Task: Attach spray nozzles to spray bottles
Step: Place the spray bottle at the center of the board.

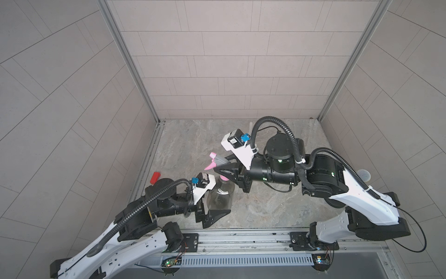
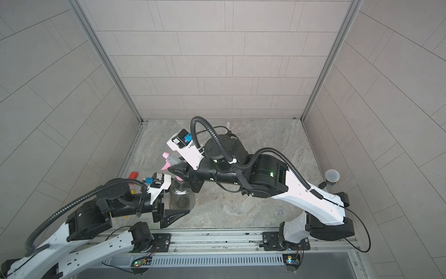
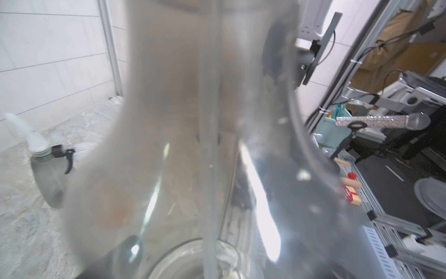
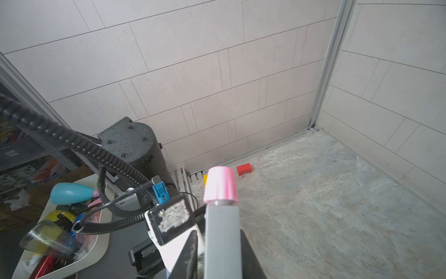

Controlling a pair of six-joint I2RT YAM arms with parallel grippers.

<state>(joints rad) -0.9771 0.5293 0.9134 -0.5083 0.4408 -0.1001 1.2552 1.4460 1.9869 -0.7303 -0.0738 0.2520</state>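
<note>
Pink-and-grey nozzle (image 1: 220, 159) clamped in right hand (image 1: 220, 165), left hand (image 1: 223, 201) spread around grey bottle (image 1: 218, 193)

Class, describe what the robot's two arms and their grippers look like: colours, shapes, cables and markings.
The left arm and right arm have white shells over black cylindrical joints; green lights dot the right one. A ribbed black cable conduit runs along each. The left gripper and right gripper have black wedge-shaped jaws, with a white camera mount and blue connector.
</note>
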